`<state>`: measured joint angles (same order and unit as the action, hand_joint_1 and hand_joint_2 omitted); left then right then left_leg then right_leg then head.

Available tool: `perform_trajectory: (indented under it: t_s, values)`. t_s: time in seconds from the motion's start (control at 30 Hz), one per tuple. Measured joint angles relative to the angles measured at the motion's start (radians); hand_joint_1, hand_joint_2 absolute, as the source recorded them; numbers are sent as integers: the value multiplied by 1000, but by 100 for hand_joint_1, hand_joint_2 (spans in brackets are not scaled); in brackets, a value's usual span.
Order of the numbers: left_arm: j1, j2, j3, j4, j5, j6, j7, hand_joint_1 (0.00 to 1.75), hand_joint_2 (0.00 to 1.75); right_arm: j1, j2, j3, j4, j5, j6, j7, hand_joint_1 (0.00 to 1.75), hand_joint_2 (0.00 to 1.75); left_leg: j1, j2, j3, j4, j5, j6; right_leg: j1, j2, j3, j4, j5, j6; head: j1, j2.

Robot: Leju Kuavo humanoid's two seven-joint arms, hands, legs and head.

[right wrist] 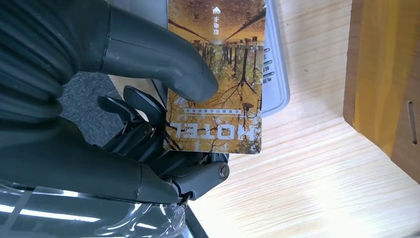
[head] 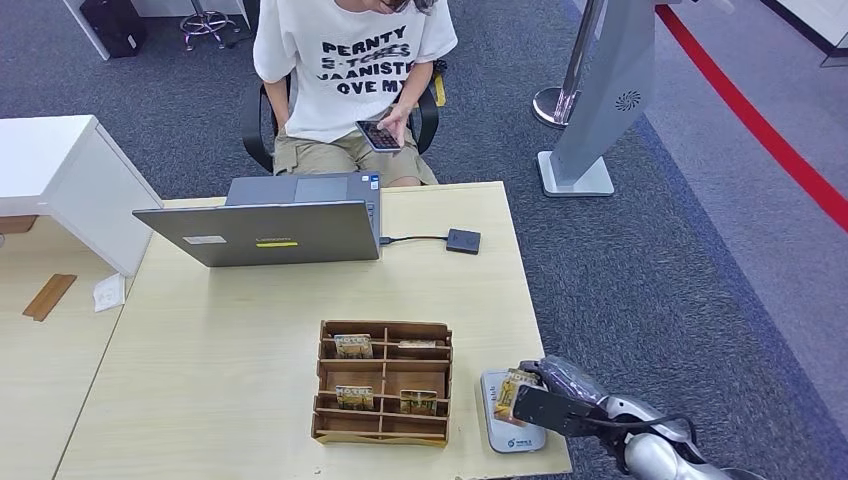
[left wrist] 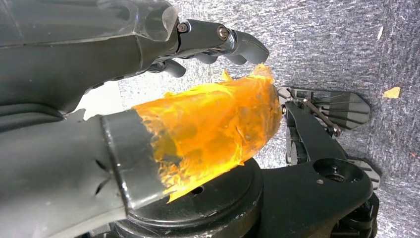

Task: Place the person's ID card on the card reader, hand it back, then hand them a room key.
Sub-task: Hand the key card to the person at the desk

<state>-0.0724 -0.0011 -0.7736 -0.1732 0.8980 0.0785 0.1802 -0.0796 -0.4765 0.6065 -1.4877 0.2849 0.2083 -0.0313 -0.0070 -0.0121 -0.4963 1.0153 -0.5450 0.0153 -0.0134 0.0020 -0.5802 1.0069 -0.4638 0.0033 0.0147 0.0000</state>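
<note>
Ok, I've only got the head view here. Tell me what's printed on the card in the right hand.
Observer: The card reads HOTEL over a picture of bare trees, seen from the right wrist.
Operator: Describe how it's held.
Observer: The thumb presses on its face and the dark fingers sit behind it, so the right hand has it pinched.
Operator: Say what lies under it.
Observer: The grey card reader, on the pale wooden table beside the wooden organizer.
Operator: Report the left hand.
Observer: The left hand holds nothing; its thumb wears orange tape, carpet beyond it.
</note>
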Motion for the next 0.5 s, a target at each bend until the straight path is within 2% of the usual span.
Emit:
perform_trajectory:
  t_s: [0.5]
  values:
    - [0,0,-1,0,1,2,1,0,0,0,-3,0,-1,6,-1,0,175,175,0,0,0,0,0,0,0,0,0,0,0,0,0,0]
